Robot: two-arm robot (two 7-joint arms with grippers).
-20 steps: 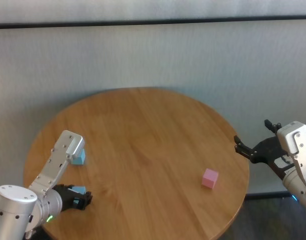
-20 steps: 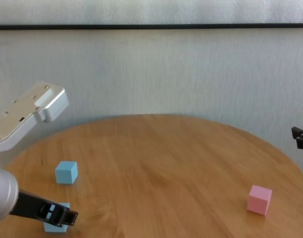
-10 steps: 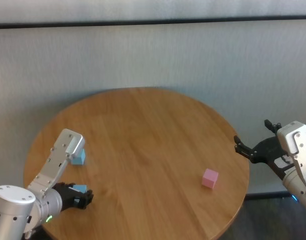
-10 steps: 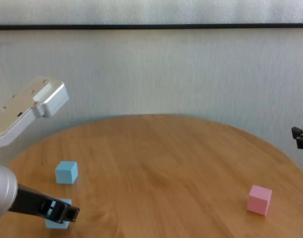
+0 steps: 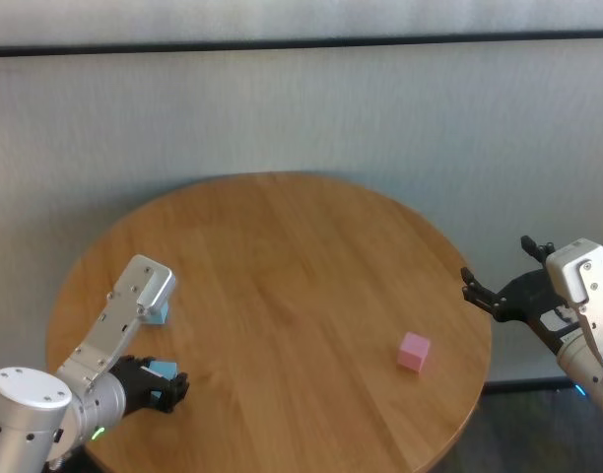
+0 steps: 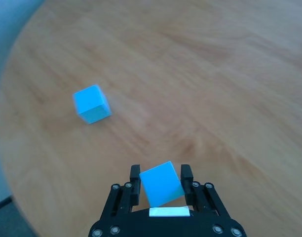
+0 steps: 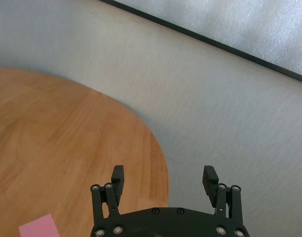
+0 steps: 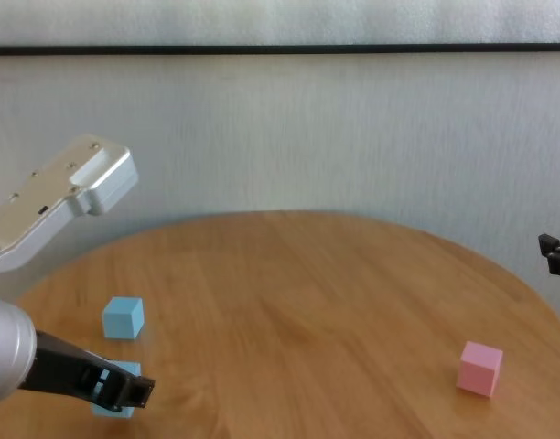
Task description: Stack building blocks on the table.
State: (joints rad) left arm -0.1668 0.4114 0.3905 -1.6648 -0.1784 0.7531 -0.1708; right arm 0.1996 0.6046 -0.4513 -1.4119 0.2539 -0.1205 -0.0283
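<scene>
Left wrist view has the left gripper with its jaws pinching one blue cube, tilted, the other blue cube apart on the counter. Head view adds the pink cube (right gripper spread, off the edge).

Held light blue block is tilted just above the table, toward 8 o'clock — second light blue block is resting at 9, pink block at 4.
</scene>
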